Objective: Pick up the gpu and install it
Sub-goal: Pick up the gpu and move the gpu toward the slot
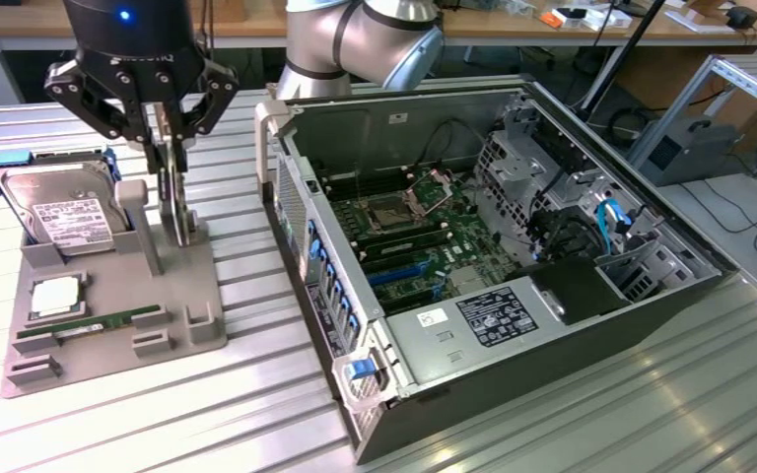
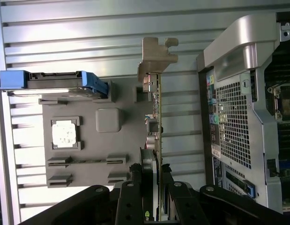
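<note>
The gpu (image 1: 178, 197) was seen held on edge above a grey holder (image 1: 181, 296), beside an open computer case (image 1: 392, 128). The gripper (image 1: 172, 148) was clamped on its upper edge. It was judged light, stiff and fragile, and best held by its edges.

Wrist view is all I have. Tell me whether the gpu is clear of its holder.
Observer: Yes. In the exterior view the gpu is held upright, its lower edge above the grey holder.
Operator: Report how the case is laid out.
Observer: The computer case lies on its side with the panel off, and the motherboard faces up.
</note>
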Robot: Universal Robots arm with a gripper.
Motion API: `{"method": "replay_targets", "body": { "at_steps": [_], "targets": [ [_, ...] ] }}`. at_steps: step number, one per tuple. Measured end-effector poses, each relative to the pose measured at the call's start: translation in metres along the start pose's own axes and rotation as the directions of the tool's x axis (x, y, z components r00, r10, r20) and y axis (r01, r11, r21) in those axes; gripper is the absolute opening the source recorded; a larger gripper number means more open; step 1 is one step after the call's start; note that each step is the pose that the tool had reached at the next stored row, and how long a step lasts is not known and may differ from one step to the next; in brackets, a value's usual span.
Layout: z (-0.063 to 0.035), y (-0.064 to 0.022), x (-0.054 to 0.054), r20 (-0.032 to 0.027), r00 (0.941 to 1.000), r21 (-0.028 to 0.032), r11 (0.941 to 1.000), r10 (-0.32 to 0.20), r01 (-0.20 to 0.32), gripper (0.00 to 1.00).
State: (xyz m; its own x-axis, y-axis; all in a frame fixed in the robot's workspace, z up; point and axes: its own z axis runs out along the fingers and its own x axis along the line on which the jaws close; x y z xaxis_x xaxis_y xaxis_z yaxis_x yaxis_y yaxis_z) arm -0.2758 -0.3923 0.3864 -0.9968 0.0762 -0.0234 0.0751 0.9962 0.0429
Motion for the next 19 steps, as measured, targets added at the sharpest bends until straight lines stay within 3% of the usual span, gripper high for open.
{"method": "replay_targets", "body": {
  "at_steps": [19],
  "targets": [
    [-0.0117, 0.0005, 0.0, 0.0, 1.0, 0.0, 1.0, 0.0, 0.0, 0.27]
  ]
}}
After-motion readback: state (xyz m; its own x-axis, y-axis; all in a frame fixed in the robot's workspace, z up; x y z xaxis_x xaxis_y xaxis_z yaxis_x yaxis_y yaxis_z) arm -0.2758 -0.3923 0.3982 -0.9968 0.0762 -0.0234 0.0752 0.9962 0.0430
